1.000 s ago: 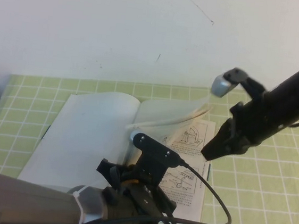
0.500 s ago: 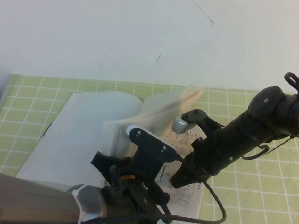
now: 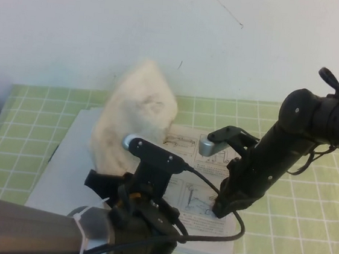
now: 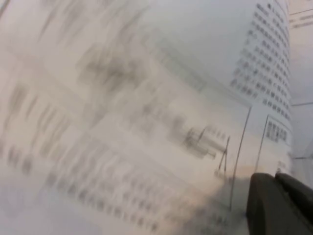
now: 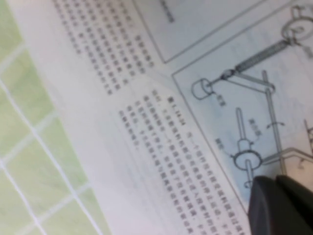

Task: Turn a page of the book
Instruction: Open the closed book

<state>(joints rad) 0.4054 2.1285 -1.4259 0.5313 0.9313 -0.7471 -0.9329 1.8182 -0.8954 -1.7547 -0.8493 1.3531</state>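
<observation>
Green-checked table (image 3: pixel 303 238) — right end effector (image 3: pixel 218 212) closed on book (image 3: pixel 201 227).

book (image 5: pixel 161 112) print too small to read

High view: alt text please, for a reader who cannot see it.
A blurred white page stands lifted over the middle of the open book on a green checked table. The right tool, shut, presses down on the printed right-hand page. The left tool sits near the book's front edge, beneath the raised page.
</observation>
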